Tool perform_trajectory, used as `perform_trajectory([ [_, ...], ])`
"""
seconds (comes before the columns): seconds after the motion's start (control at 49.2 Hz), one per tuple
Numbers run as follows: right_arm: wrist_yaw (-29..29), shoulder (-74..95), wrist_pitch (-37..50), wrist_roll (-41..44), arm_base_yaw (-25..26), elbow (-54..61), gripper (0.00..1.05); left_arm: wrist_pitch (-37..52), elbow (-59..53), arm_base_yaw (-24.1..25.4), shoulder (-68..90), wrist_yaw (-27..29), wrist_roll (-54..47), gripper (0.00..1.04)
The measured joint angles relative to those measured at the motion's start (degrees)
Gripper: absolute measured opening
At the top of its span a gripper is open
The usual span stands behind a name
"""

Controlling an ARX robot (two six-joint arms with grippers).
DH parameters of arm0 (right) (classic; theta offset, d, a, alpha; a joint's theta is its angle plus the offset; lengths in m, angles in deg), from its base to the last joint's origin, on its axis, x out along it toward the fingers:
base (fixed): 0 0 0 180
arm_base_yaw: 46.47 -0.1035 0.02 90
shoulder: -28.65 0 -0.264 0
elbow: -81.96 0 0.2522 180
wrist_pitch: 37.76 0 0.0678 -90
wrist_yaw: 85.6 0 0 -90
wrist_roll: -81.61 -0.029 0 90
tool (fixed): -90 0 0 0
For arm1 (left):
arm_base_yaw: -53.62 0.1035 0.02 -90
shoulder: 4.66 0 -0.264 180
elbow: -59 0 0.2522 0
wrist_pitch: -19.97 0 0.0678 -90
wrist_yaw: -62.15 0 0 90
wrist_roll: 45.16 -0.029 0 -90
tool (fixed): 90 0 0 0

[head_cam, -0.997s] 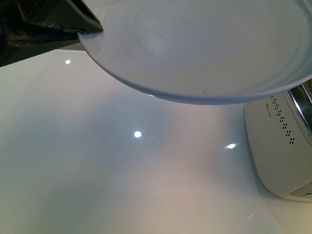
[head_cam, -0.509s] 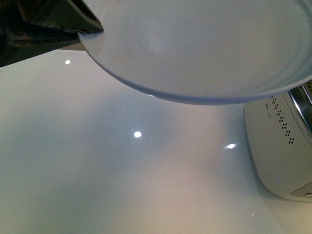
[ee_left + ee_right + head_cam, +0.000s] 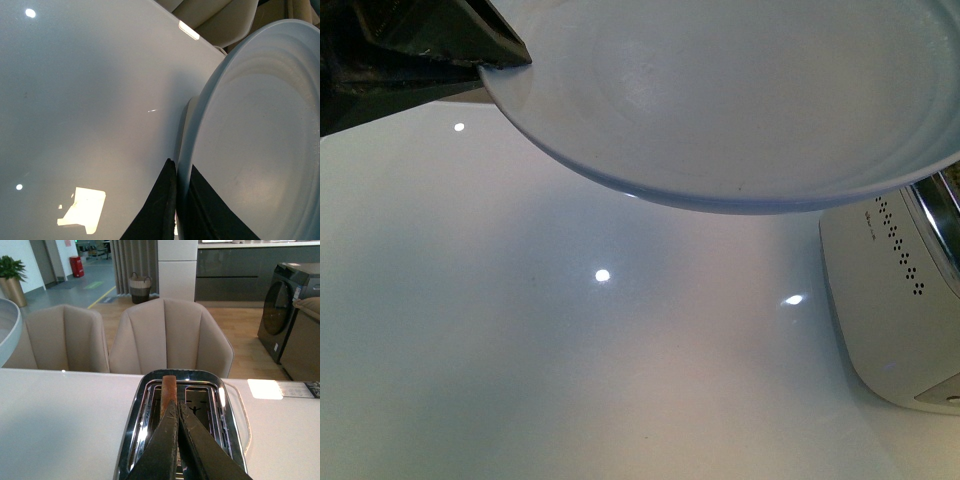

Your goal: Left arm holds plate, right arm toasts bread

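At the toaster's slot, the right gripper (image 3: 178,412) is hanging with its two dark fingers drawn together, the tips lying against the near end of the bread (image 3: 169,387). I cannot tell whether they are nipping the crust or merely touching it. The slice is standing upright on edge in one slot of the chrome-topped toaster (image 3: 134,440), its upper crust poking just above the rim. Further out, the left gripper (image 3: 181,165) is staying clamped on the rim of the plate (image 3: 250,140), one finger on each face, holding it empty and tilted in the air above the white table (image 3: 520,350), near the toaster. Compared with a second ago, almost nothing is changing in the front view (the plate's near rim is drifting by the barest trace). I judge that the left arm is simply holding steady while the loading is finishing, and that letting go and pushing the slice down are probably what remain.
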Motion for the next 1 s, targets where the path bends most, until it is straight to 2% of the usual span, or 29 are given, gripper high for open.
perform_trajectory([
  [0.285,0.0,-4.0,-4.02,0.0,0.0,0.0,0.02,0.0,0.0,0.0,0.0,0.0,0.0,0.03],
  [0.427,-0.02,-11.8,-13.07,0.0,0.0,0.0,0.02,0.0,0.0,0.0,0.0,-0.02,0.0,0.03],
  [0.671,-0.07,-13.35,-13.68,0.02,0.0,0.0,0.02,0.0,0.0,-0.04,-0.07,-0.13,0.0,0.03],
  [0.814,-0.04,-13.42,-13.73,0.02,0.0,0.0,0.21,0.0,0.0,-0.04,-0.07,-0.02,0.0,0.03],
  [0.997,-0.07,-13.44,-13.73,0.02,0.0,0.0,0.58,0.0,0.0,-0.07,-0.07,-0.04,0.0,0.03],
])
